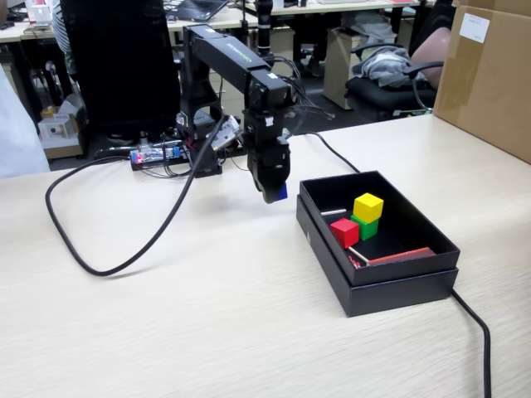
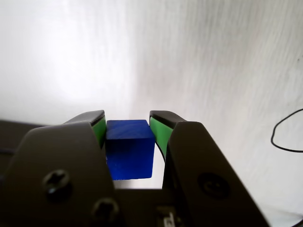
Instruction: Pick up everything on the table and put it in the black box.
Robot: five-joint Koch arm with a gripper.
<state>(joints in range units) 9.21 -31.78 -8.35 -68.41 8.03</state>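
Observation:
My gripper [image 1: 274, 192] hangs above the pale wood-grain table [image 1: 207, 315], just left of the black box [image 1: 398, 286], and is shut on the blue cube [image 1: 282, 191]. In the wrist view the blue cube [image 2: 129, 148] sits squeezed between the green-padded jaws of the gripper [image 2: 128, 124]. Inside the box, the yellow cube [image 1: 367, 206] rests on the green cube [image 1: 365, 225], and the red cube [image 1: 343, 232] lies beside them. A red strip [image 1: 401, 255] and thin white sticks [image 1: 358, 255] also lie in the box.
A thick black cable [image 1: 124, 257] loops across the table at the left; another cable [image 1: 474, 327] runs off at the right of the box. A big brown carton [image 1: 485, 75] stands at the back right. The arm's base [image 1: 195, 141] stands behind.

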